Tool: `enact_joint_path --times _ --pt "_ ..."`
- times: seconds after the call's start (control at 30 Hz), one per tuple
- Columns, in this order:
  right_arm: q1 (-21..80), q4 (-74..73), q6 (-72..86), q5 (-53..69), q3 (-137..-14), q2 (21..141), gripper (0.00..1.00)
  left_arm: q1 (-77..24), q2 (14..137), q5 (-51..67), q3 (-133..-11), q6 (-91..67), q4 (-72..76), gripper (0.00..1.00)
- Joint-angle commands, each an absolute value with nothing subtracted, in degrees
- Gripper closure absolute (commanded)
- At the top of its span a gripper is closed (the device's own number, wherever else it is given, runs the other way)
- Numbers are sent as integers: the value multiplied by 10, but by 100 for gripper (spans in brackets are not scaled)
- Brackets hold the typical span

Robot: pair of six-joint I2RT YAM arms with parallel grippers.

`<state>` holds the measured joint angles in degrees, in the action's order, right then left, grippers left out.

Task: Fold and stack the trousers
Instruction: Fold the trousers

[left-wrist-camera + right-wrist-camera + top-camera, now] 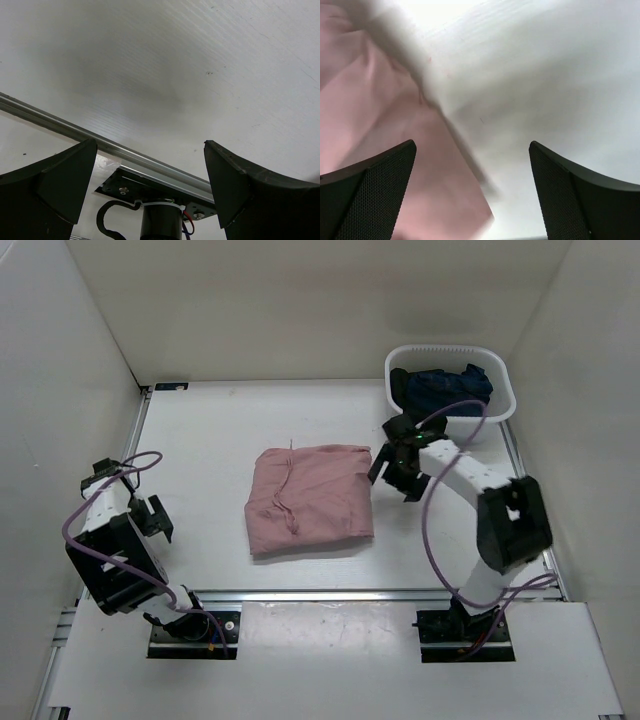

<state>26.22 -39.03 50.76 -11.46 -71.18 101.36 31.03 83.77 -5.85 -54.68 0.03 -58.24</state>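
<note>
The dusty-pink trousers lie folded into a rough square in the middle of the table. The right wrist view shows their edge at its left, blurred. My right gripper is open and empty, just off the right edge of the trousers; in the right wrist view its jaws stand wide apart over that edge and bare table. My left gripper is open and empty at the table's left side, well apart from the trousers; the left wrist view shows only table and the arm's base between its jaws.
A white basket holding a dark navy garment stands at the back right, just behind my right arm. White walls close in the table. An aluminium rail runs along the near edge.
</note>
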Motion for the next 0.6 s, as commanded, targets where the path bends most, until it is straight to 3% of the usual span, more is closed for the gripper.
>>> enact_joint_path --times 0.0,0.1,0.23,0.33,0.57 --pt "226 -467 469 -132 -710 890 1 311 803 -68 -545 0 -572 0" --pt "183 -551 405 -106 -729 811 1 311 803 -61 -545 0 -562 0" --pt "145 -647 359 -163 -747 743 1 311 803 -55 -557 0 -562 0" --pt "115 -674 338 -219 -747 686 1 311 809 -55 -562 0 -562 0" --pt "49 -691 298 -224 -734 630 1 311 815 -61 -573 0 -562 0"
